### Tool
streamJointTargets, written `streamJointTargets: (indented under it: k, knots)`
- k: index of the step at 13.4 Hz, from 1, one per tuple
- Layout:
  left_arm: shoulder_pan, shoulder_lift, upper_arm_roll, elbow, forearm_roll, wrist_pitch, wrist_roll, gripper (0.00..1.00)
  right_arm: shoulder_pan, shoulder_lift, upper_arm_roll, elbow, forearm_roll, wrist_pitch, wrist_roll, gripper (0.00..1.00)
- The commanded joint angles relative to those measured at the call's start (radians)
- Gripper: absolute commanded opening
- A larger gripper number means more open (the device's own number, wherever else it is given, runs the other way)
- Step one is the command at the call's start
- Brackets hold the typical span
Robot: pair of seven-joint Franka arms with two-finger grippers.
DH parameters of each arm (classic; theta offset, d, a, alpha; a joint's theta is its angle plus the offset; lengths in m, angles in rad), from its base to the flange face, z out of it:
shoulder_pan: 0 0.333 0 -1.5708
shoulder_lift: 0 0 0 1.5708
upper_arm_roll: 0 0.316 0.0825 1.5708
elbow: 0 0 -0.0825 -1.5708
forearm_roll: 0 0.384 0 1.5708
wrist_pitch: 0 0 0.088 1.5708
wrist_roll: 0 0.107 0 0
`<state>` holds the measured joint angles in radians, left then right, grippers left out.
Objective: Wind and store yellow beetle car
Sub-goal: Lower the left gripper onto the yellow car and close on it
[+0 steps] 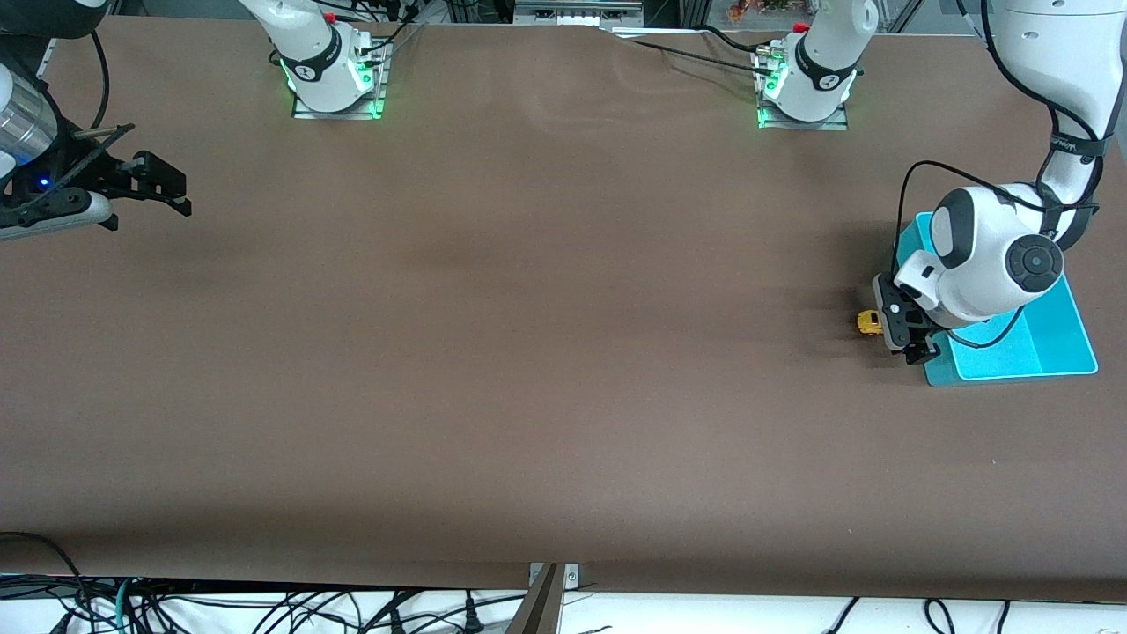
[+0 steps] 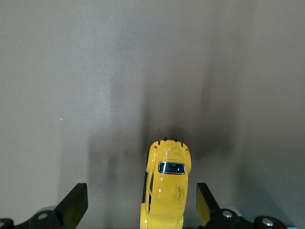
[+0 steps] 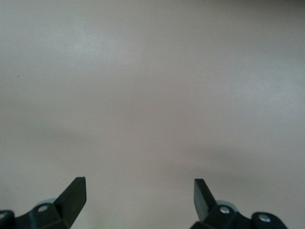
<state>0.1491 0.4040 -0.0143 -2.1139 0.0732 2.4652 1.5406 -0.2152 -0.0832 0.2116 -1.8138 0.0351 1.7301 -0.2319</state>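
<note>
Right edge of front frame: yellow beetle car point(image 1: 869, 322) on table beside teal tray point(image 1: 1070, 330), between spread-apart left gripper point(image 2: 140, 202) fingers. Light, hard, slick; pinch its flanks. Right gripper point(image 3: 140, 198) parked upper left, fingers apart.

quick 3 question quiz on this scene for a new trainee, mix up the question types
1. True or false: the left tool is shut on the yellow beetle car.
2. Multiple choice: the car sits on A) the turquoise tray, B) the brown table beside the tray, C) the table in front of the right arm's base.
3. Fill in: the right tool waits, open, over the ____ arm's end of the table.

Key
1. False: its fingers stand open, with the car between them, nearer one finger.
2. B
3. right
</note>
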Motion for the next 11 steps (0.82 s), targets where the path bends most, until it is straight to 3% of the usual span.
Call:
streamJointTargets:
  k: [1, 10, 11]
  knots:
    - [0.018, 0.002, -0.007, -0.053, 0.02, 0.084, 0.033, 1.0, 0.008, 0.005, -0.006, 0.016, 0.003, 0.0, 0.01, 1.0]
    - [0.04, 0.016, -0.006, -0.112, 0.02, 0.201, 0.082, 0.99, 0.008, 0.005, -0.005, 0.014, 0.003, -0.001, 0.01, 1.0]
    - [0.04, 0.018, -0.006, -0.112, 0.02, 0.202, 0.093, 0.87, 0.008, 0.005, -0.003, 0.016, 0.003, -0.001, 0.01, 1.0]
